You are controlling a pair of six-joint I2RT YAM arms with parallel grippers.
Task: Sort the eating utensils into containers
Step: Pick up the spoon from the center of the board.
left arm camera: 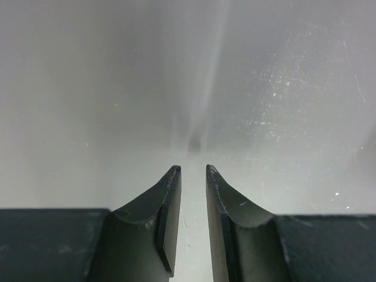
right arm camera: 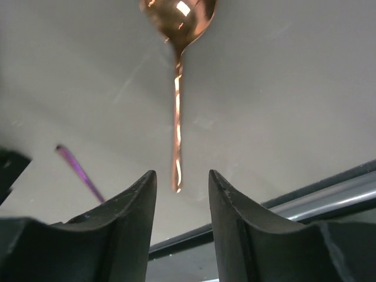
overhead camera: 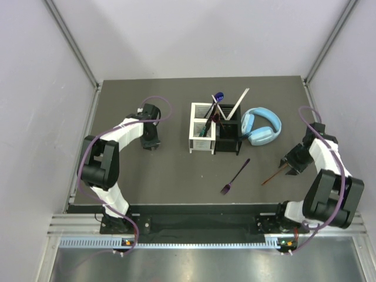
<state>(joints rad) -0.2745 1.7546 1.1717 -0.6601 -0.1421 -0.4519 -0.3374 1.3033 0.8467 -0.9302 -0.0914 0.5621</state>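
Though loose, right hand (right arm camera: pixel 182 174) astride copper spoon (right arm camera: pixel 177 94).

One white caddy (overhead camera: pixel 201 147), one black caddy (overhead camera: pixel 228 147), one headset (overhead camera: pixel 262 137), one fork (overhead camera: pixel 236 175), one copper spoon (overhead camera: pixel 274 174)

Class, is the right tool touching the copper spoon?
Apart. Right wrist view: the copper spoon ends between the open jaws of the right tool, bare table showing on both sides.

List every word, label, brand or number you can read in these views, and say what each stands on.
No text can be read in any view.
The white caddy, black caddy, headphones and copper spoon show no print or logo.
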